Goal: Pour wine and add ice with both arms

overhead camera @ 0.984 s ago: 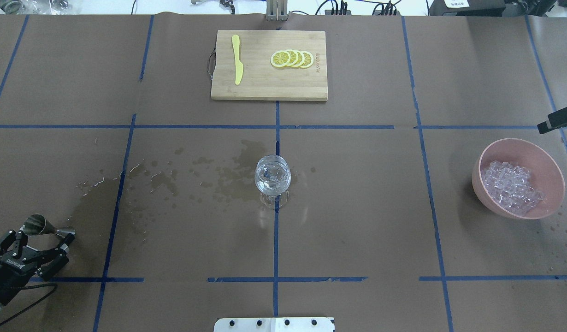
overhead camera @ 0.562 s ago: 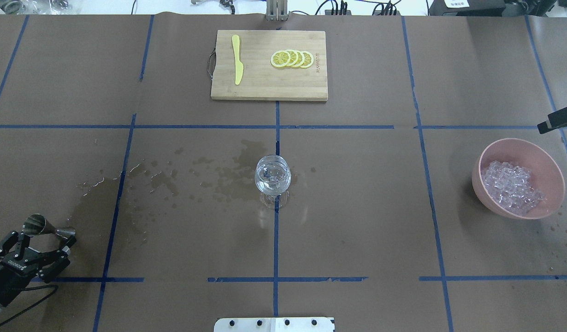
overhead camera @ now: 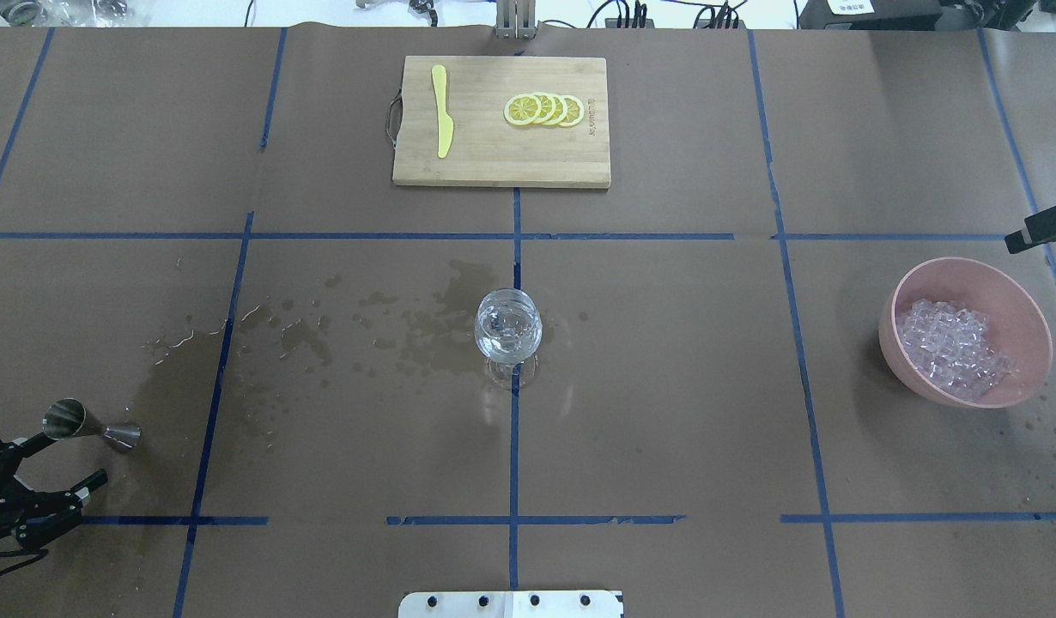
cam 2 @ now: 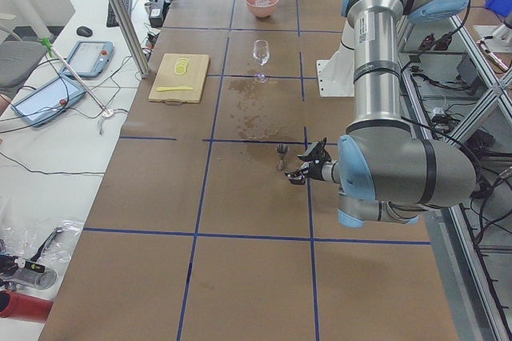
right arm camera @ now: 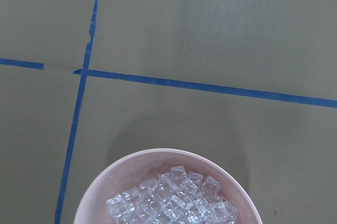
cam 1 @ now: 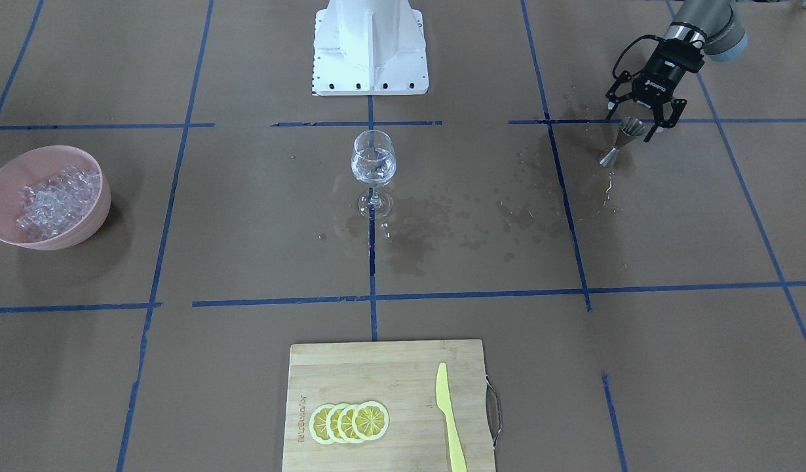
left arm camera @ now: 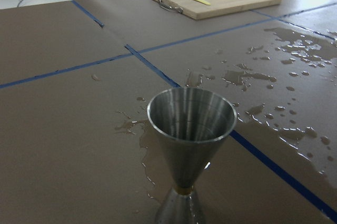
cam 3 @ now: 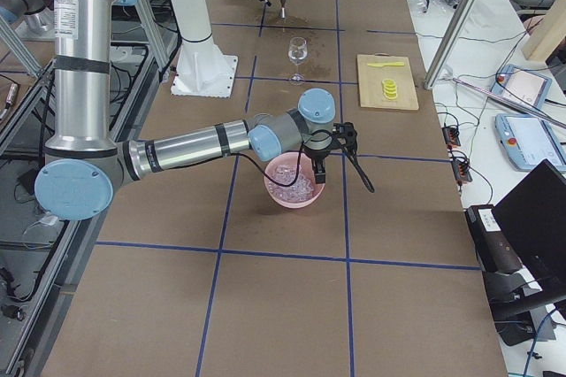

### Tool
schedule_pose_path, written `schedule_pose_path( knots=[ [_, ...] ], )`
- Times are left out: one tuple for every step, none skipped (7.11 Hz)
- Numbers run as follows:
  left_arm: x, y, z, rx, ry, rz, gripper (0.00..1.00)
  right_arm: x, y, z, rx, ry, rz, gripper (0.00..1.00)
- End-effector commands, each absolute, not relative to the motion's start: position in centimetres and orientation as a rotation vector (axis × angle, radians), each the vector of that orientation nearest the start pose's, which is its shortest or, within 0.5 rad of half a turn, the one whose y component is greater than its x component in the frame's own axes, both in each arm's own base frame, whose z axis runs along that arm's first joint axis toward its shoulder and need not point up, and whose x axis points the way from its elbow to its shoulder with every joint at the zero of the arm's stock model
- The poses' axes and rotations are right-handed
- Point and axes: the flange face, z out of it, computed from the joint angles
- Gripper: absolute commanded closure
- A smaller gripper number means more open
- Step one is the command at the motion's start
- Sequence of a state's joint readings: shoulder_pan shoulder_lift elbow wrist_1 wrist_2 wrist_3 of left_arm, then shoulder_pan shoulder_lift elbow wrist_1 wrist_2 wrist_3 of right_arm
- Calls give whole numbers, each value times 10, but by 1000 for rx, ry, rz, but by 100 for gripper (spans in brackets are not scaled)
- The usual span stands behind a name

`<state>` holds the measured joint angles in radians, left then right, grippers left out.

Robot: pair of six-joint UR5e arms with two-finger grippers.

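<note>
A wine glass with a little clear wine stands at the table's middle; it also shows in the front view. A steel jigger stands upright and empty at the near left, large in the left wrist view. My left gripper is open and empty just behind the jigger, also in the front view. A pink bowl holds the ice, also seen from the right wrist. My right gripper hovers over the bowl; it is open and empty.
A cutting board with lemon slices and a yellow knife lies at the far middle. Wet stains spread between jigger and glass. A black part juts in at the right edge.
My left gripper has drawn back from the jigger toward the near left corner, still open. The jigger stays standing. The black part at the right edge shifted slightly.
</note>
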<state>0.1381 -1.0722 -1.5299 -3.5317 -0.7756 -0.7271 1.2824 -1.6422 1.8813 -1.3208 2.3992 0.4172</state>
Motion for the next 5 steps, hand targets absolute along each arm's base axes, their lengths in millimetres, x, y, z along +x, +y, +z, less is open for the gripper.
schedule_pose_path(
  knots=[
    [209, -172, 664, 1006, 982, 352, 3, -76, -467, 507, 150, -919, -83, 0],
    [197, -176, 666, 1008, 963, 348, 3, -76, -466, 507, 149, -918, -82, 0],
    [188, -191, 664, 1030, 938, 288, 3, -75, -463, 506, 153, -919, -85, 0],
    [181, -207, 663, 1011, 934, 267, 3, -75, -462, 508, 149, -918, -84, 0],
    [194, -246, 655, 1085, 821, 247, 3, -75, -462, 508, 150, -916, -87, 0]
  ],
)
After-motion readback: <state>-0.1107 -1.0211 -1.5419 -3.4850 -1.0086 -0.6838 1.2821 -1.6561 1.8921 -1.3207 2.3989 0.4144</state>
